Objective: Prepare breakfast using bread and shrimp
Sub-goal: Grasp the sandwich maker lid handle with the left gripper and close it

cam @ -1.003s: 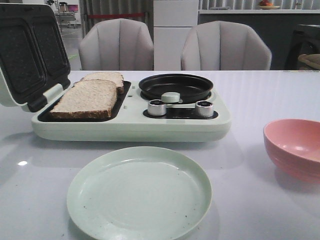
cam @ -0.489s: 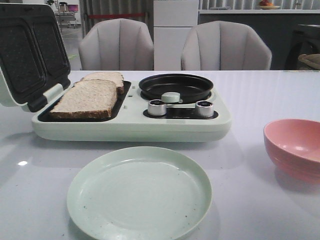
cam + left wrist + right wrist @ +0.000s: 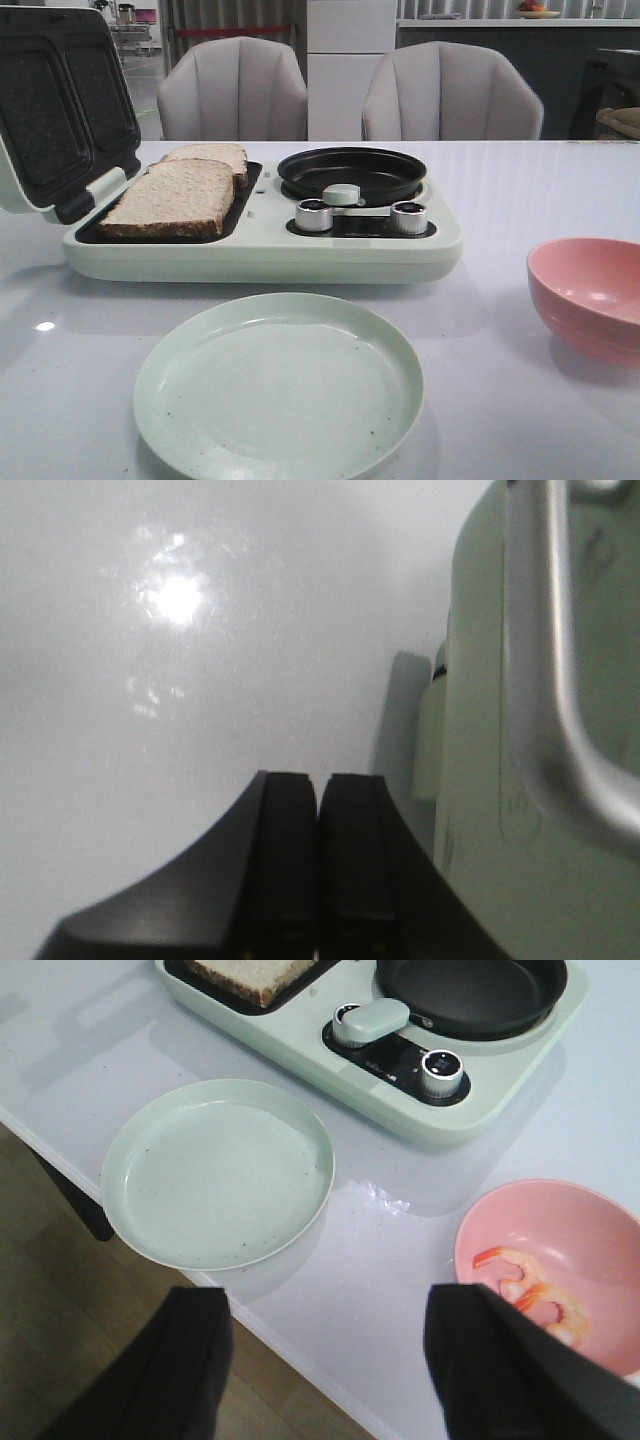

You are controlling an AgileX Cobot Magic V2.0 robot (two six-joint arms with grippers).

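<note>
Mint-green breakfast maker (image 3: 262, 252), front view: we log the bread (image 3: 172, 197), two slices on the open sandwich plate at ten o'clock from the empty green plate (image 3: 279, 386); black pan (image 3: 351, 173) at twelve o'clock; pink bowl (image 3: 590, 296) at three o'clock. No arm shows.

Left wrist view: we record the left gripper (image 3: 318, 860) with fingers pressed together, empty, just beside the appliance's wall and its metal handle (image 3: 545, 670).

Right wrist view: we record the right gripper (image 3: 325, 1360) with fingers (image 3: 195, 1360) spread wide, holding nothing, above the table edge. The shrimp (image 3: 530, 1295) lie in the pink bowl.

Risks, as we judge them: small slippery shrimp may slide from wide fingers; the bowl may skid when entered; the left gripper may knock the appliance.
</note>
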